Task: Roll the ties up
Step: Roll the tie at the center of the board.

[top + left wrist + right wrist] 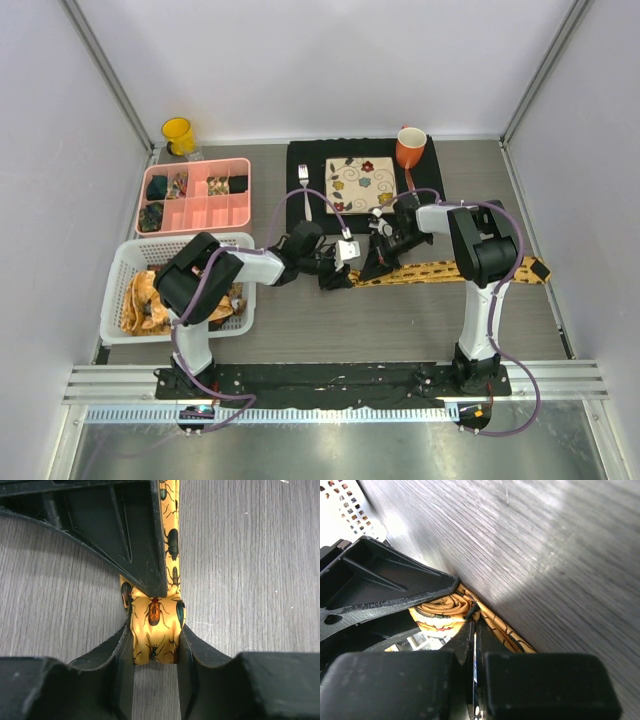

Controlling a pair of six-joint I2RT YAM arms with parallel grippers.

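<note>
**A:** What did the top camera give that the wrist cameras did not?

**B:** The whole length; the tie (pixel 455 270) lay flat on the table (pixel 400 320), from the middle out to the right edge; the left gripper (pixel 335 275) and the right gripper (pixel 378 260) met at its left end; at the far left stood a white basket (pixel 120 275) with other ties (pixel 145 295) in it, and behind it a pink tray (pixel 200 163).

**A:** And the grip itself?

**B:** The arms hid it from above; the left wrist camera showed it plainly; the rolled end (pixel 154 617) sat between the two fingers (pixel 122 655) of the left gripper, both touching its sides, so this gripper was clenched on the tie; a finger of the right gripper lay against the flat strip just beyond.

**A:** And from the right wrist?

**B:** The right gripper (pixel 474 617) had its fingers pressed together with no gap, the tips at the edge of the roll; if a layer of cloth was caught between them, I could not tell.

**A:** How did the tie look?

**B:** Mustard yellow, printed with beetles, some dark green, one orange; the roll was small and tight, its spiral seen only from the right wrist; the rest lay straight and unrolled.
</note>
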